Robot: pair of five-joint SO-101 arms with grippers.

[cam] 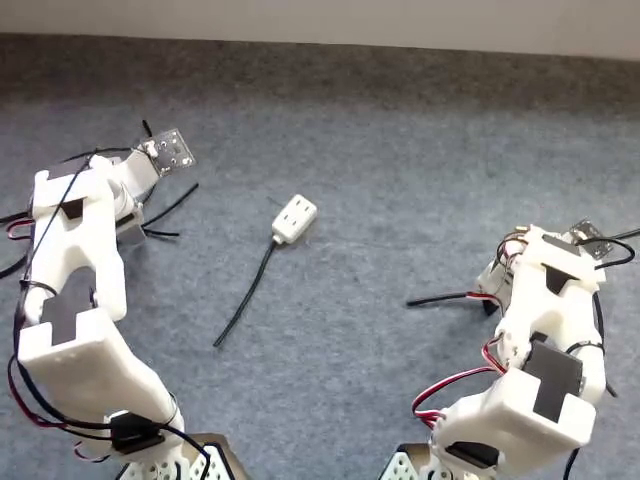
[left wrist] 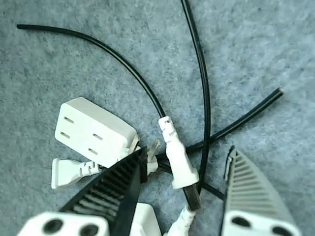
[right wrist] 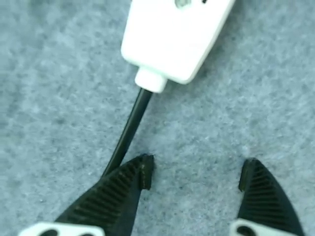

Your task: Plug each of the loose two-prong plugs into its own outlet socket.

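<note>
In the left wrist view a white outlet block (left wrist: 93,132) lies on the grey carpet among black cords. A white two-prong plug (left wrist: 177,157) lies between the spread fingers of my left gripper (left wrist: 187,155), which is open. A second white plug (left wrist: 69,172) lies beside the block, partly behind the dark finger (left wrist: 118,187). My right gripper (right wrist: 197,171) is open just short of another white outlet socket (right wrist: 174,37), whose black cord (right wrist: 130,128) runs past one finger. A third white socket (cam: 293,218) lies mid-carpet in the high view.
From the middle socket a black cord (cam: 243,295) trails toward the near side. Loose black cords (cam: 170,212) fan out beside the left arm (cam: 75,260). Another cord end (cam: 440,298) sticks out beside the right arm (cam: 550,310). A pale wall edge runs along the far side.
</note>
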